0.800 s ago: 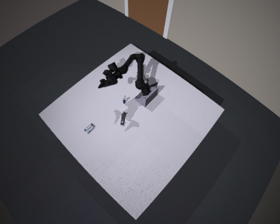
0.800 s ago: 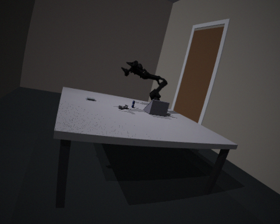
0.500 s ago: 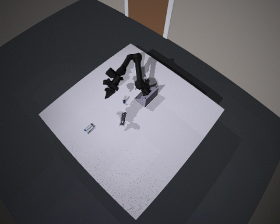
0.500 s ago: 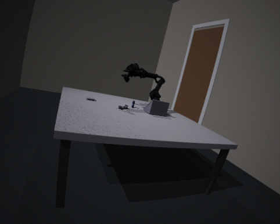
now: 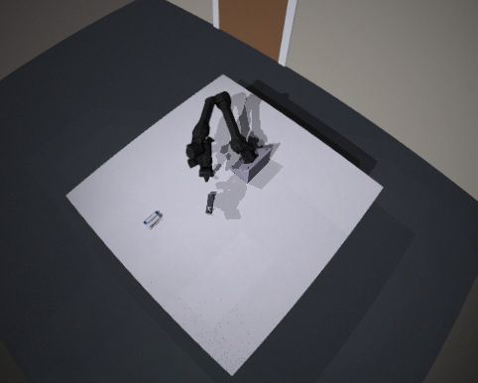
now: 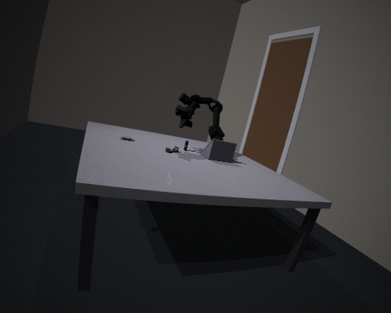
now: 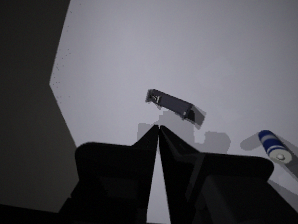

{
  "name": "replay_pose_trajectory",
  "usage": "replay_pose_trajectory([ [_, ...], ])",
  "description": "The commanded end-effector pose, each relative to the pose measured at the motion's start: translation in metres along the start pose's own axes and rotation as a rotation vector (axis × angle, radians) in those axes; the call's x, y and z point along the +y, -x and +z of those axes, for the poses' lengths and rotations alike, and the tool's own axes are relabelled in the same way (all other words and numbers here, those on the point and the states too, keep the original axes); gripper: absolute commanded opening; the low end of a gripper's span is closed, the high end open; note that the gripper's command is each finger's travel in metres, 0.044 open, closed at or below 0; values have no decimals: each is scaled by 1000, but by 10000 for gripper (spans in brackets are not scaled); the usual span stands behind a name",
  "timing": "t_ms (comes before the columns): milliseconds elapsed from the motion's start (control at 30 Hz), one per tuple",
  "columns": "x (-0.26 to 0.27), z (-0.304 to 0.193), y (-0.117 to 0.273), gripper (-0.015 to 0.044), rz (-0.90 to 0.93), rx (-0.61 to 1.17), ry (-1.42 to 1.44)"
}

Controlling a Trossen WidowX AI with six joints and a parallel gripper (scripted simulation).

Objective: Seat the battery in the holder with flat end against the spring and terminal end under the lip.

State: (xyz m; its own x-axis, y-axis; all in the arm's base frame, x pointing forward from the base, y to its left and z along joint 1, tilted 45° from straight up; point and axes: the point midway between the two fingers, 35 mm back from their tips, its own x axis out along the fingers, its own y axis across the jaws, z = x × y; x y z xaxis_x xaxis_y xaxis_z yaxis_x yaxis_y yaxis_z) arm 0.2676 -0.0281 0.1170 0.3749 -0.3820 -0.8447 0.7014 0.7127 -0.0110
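The battery [image 6: 186, 145] [image 7: 274, 146], blue with a white band and a pale end, stands upright on the table. The arm seems to hide it in the top view. The dark grey holder [image 5: 210, 203] [image 6: 172, 150] [image 7: 171, 103] lies on the table, with a metal piece showing at its left end in the wrist view. No battery is seen in it. My gripper [image 5: 206, 179] [image 6: 185, 126] [image 7: 158, 129] is shut and empty, fingertips together. It hangs above the table, with the holder ahead of its tips and the battery to the right in the wrist view.
A grey wedge-shaped block [image 5: 258, 166] [image 6: 222, 151] stands at the arm's base. A small pale item with blue ends [image 5: 153, 219] lies farther left on the white table [image 5: 282, 238] [image 6: 149, 170], and shows as a blurred low shape [image 6: 127, 139] in the exterior view.
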Motion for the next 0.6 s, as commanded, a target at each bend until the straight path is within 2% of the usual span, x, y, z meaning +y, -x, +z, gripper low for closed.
replay_pose_trajectory([
  [0,-65,-21,14,0,-588,34,-18],
  [567,-68,-21,9,0,-587,36,-20],
])
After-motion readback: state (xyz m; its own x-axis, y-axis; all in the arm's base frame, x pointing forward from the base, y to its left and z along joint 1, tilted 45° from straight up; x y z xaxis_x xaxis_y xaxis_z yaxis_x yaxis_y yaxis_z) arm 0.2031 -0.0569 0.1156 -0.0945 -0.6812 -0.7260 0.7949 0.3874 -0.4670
